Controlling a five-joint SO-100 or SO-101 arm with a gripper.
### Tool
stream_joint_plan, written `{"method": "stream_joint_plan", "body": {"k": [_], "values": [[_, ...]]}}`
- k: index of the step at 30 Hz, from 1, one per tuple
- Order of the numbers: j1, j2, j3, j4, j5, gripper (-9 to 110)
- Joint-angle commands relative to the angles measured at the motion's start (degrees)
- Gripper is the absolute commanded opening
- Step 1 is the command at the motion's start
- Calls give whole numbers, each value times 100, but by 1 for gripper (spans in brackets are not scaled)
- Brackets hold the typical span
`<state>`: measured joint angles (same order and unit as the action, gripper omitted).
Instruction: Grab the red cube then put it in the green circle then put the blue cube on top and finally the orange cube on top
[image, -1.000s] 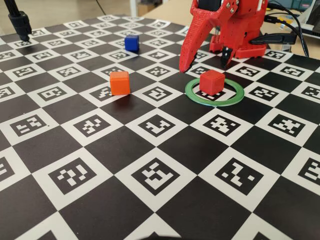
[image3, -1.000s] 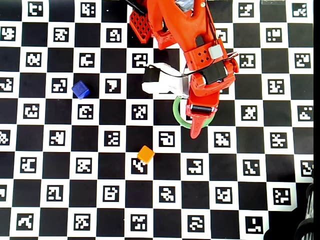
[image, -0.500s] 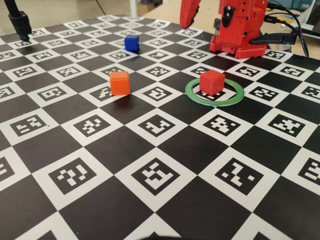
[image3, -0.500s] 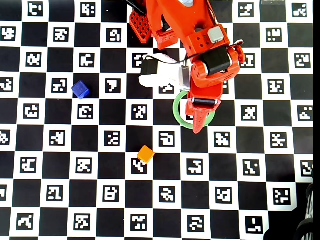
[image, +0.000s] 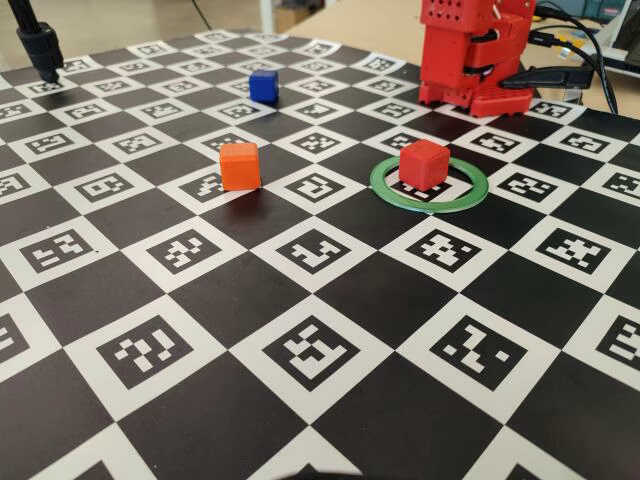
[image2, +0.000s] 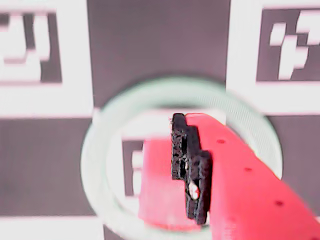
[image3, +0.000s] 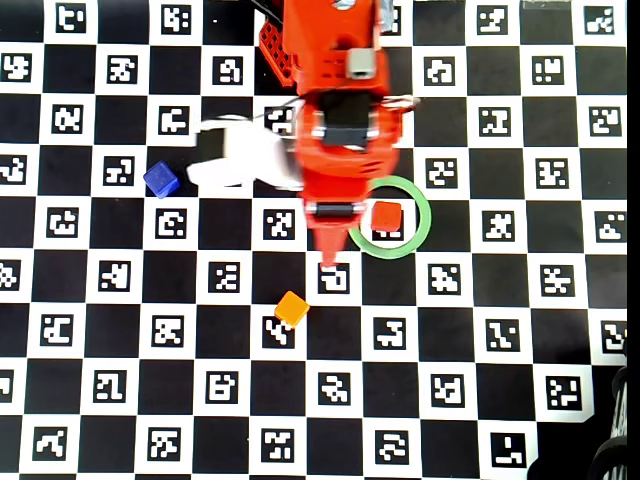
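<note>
The claw (image3: 329, 255) is hanging up in the air in the overhead view, pointing down-frame just to the left of the green circle (image3: 421, 235), and honestly I can't tell if the fingers are apart or together: from above it just reads as one red wedge. It isn't holding anything that I can see. The wrist view is only showing one red finger (image2: 240, 185) with its black pad, blurry, looking straight down at the ring.

The red cube (image3: 386, 216) is sitting inside the green circle, flat on the checkerboard mat (image3: 500, 330), roughly in the ring's middle in the overhead view. In the fixed view it's showing up toward the back of the ring (image: 425, 163), with nothing stacked on it.

The blue cube (image3: 161, 179) is sitting by itself well off to the left in the overhead view, far from the ring. The orange cube (image3: 292, 308) is resting on the mat below and left of the claw tip, also well apart from the ring. In the fixed view only the arm's red base (image: 470, 55) is showing at the top edge.
</note>
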<state>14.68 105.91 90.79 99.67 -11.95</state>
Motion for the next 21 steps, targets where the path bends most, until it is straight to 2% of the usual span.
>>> {"method": "stream_joint_plan", "body": {"k": [1,8,14,21], "values": [[949,123,-439,431,-791,42],[2373,132,-272,343,-2338,42],[3155,158,44,9,-3023,42],[3586,123,598,-721,-3612,42]]}}
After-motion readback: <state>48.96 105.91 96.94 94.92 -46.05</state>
